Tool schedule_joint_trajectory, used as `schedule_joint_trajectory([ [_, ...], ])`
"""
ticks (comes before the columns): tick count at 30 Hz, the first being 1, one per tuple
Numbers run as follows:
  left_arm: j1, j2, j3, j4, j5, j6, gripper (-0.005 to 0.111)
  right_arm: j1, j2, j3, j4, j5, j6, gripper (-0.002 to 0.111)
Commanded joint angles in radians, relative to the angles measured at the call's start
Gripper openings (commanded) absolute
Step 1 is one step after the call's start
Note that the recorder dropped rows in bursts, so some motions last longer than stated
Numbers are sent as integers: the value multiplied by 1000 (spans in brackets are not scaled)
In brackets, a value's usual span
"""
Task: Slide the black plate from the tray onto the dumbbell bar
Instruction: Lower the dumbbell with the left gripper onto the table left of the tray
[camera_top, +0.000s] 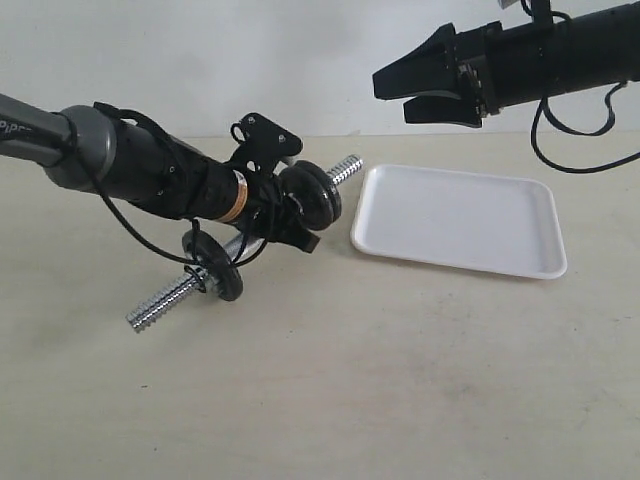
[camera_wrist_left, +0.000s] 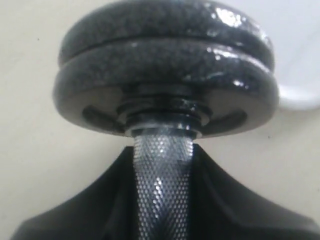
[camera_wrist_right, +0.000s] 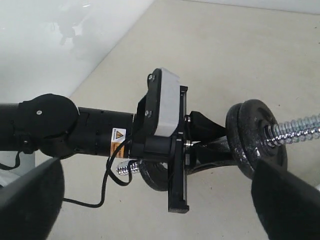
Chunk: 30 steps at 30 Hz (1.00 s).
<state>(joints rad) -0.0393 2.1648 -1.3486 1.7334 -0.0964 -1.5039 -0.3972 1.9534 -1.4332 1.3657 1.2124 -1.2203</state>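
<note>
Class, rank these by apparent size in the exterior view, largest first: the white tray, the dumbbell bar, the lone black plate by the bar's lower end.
1. White tray, by area covered.
2. Dumbbell bar: longer in span than the tray but thin, so the top two depend on the measure.
3. Lone black plate, clearly smallest.

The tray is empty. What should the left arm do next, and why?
Probably move the dumbbell bar over to the tray and set it in. The tray is bare, two black plates sit stacked on the bar's end nearest it, the left tool grips the tilted bar's knurled shaft, and the right tool hangs open, empty.
</note>
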Motion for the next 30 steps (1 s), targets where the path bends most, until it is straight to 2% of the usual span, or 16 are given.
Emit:
schedule_joint_trajectory([
  [1,-1,-34,-107,-26,7,-87,4,0,-14,-6,2,9,1,89],
  [30,-1,77,-271,-26,20,-257,4,0,-14,-6,-4,9,19,89],
])
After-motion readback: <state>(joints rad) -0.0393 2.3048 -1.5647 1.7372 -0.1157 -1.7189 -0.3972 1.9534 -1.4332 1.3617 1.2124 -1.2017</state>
